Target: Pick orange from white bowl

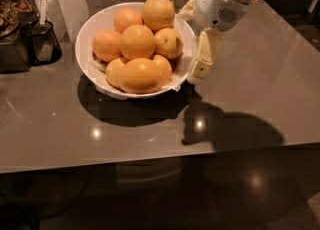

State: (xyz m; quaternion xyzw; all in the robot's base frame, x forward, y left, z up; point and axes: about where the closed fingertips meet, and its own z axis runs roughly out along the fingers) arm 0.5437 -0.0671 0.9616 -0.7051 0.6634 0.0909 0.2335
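The single camera looks down from above the near side of the bench, tilted steeply forward, so that the bench's near edge crosses the lower part of the view and its far edge lies close to the top. It stands near the scene. The white bowl of oranges fills much of the upper left, and the arm enters from the top right corner, cut off by the frame, its gripper hanging just beside the bowl's right rim.
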